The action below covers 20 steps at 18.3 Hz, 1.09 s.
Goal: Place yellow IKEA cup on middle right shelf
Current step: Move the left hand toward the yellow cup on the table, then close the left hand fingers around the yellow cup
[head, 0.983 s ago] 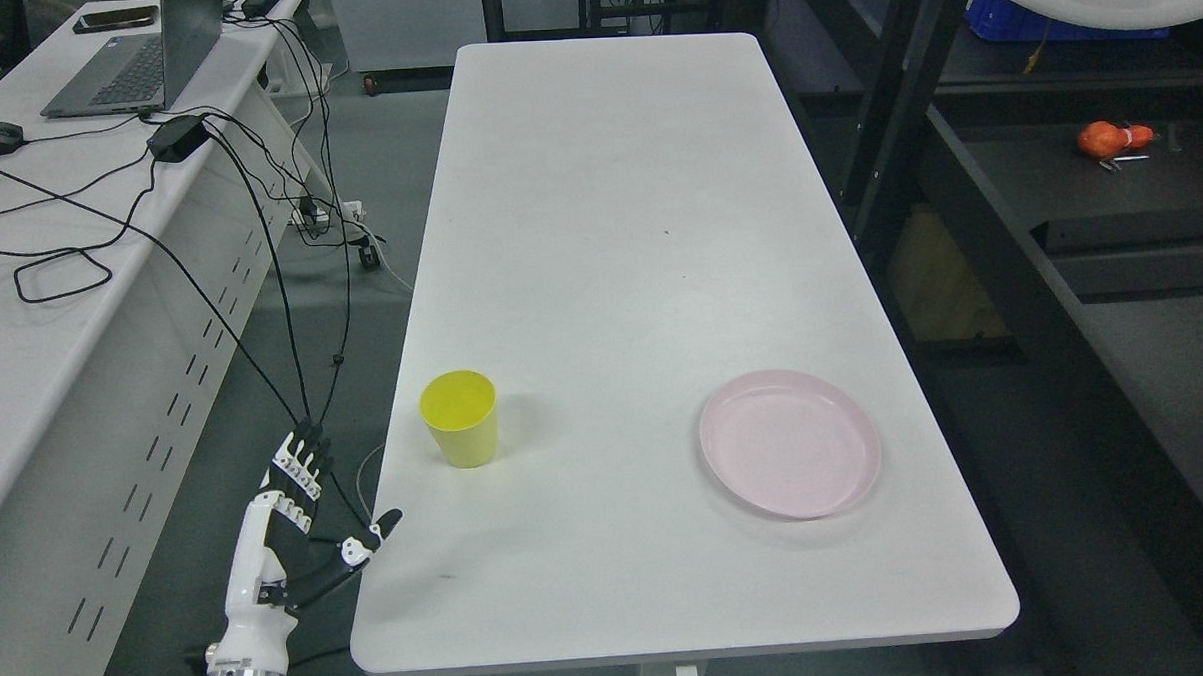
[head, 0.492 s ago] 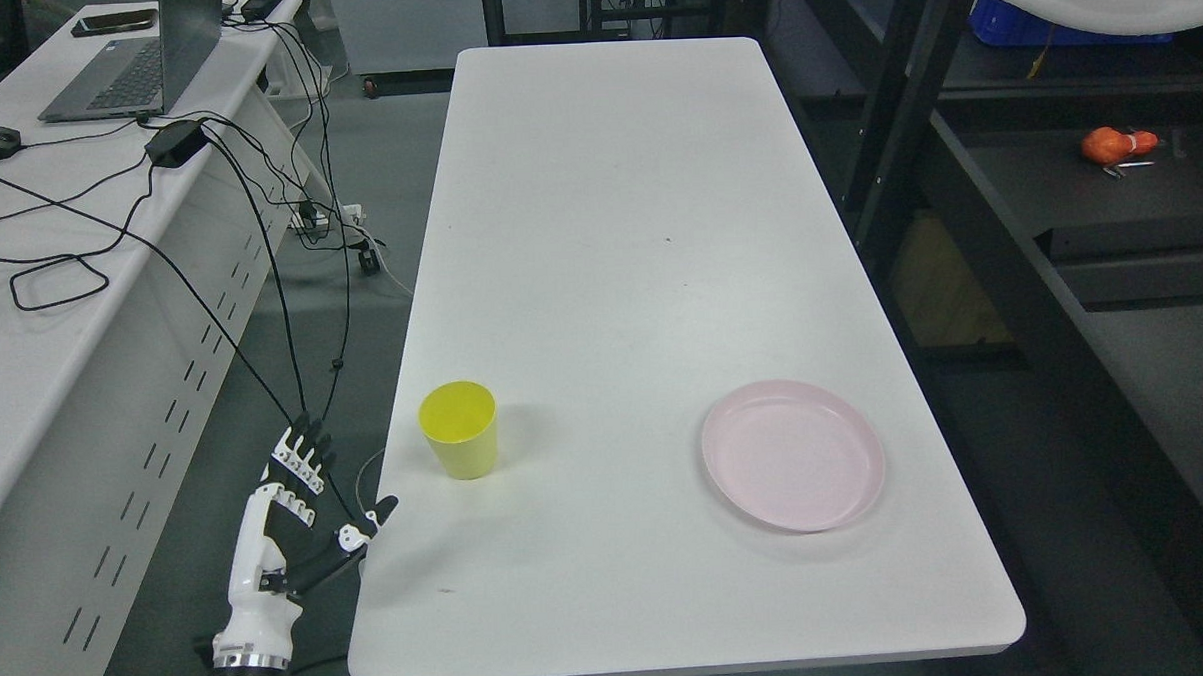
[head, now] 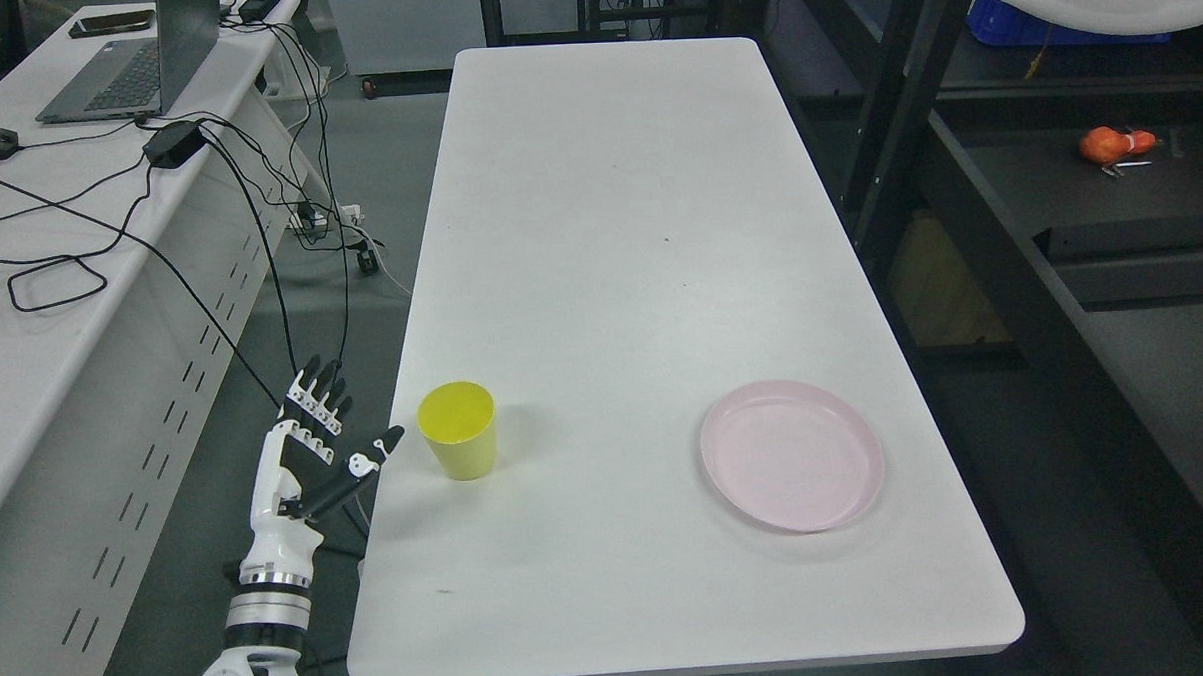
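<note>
- Since a second ago the left robot hand [head: 310, 453] has risen and come forward beside the worktop's left edge, so its thumb tip now points at the cup from close by rather than from well below it.
- The left robot hand is released: four fingers [head: 316, 403] stretched upward together, thumb splayed out to the right, nothing held. It hangs off the worktop's left edge, just beside it, not over the surface.
- The right robot hand is out of view.
- The yellow cup [head: 457, 431] stands upright on the worktop [head: 608, 228], mouth up, near the left edge in the near half. It lies directly to the right of the left hand, near the thumb tip but not touching it.
- The cup's long axis is vertical and the open palm faces it, so a sideways closing around its wall looks like the fitting grasp; the left hand is plainly the one placed for it.
- A pink plate [head: 792, 454] lies flat well to the right of the cup, apart from it.
- Farther right, dark shelves [head: 1107, 210] run along the worktop's right side; an orange object [head: 1110, 144] sits on one.
</note>
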{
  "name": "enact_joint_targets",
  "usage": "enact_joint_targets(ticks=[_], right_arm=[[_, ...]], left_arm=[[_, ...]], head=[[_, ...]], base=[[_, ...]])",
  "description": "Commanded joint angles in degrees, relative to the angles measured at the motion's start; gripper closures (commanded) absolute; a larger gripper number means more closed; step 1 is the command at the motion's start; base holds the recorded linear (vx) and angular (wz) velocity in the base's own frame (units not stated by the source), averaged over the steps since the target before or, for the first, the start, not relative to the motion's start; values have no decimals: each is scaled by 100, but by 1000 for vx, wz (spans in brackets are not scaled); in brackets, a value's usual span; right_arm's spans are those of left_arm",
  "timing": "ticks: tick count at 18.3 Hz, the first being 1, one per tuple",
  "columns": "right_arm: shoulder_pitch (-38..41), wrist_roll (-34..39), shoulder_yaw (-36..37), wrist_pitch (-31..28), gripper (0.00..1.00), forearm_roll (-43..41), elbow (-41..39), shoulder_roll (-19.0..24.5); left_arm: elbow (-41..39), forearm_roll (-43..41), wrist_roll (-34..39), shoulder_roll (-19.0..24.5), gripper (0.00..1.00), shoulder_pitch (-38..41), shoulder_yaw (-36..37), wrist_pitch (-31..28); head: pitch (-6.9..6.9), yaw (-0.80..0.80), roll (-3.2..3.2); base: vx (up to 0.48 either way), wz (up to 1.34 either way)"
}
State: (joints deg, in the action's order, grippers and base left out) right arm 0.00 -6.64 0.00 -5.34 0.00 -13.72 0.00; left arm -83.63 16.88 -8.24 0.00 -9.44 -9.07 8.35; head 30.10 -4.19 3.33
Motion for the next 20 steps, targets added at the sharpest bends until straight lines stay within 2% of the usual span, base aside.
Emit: enact_joint_targets(ticks=[1,6,10,20], right_arm=[[79,-4,-97,-2,1,-141,0,-100],[79,-4,-97,-2,1,-141,0,-100],[79,-4,-97,-2,1,-141,0,-100],[79,-4,-97,-2,1,-141,0,-100]], left_arm=[[743,52,-54,100,1,-428,255,-141],[646,25,-511,100,1,-375,792,-62],[664,-351,-521,100,1,-410,907,-158],[708,-607,-512,100,2,-594,881,-1151]], head=[[0,0,0],[0,0,0],[0,0,0],[0,0,0]], base=[[0,0],[0,0],[0,0],[0,0]])
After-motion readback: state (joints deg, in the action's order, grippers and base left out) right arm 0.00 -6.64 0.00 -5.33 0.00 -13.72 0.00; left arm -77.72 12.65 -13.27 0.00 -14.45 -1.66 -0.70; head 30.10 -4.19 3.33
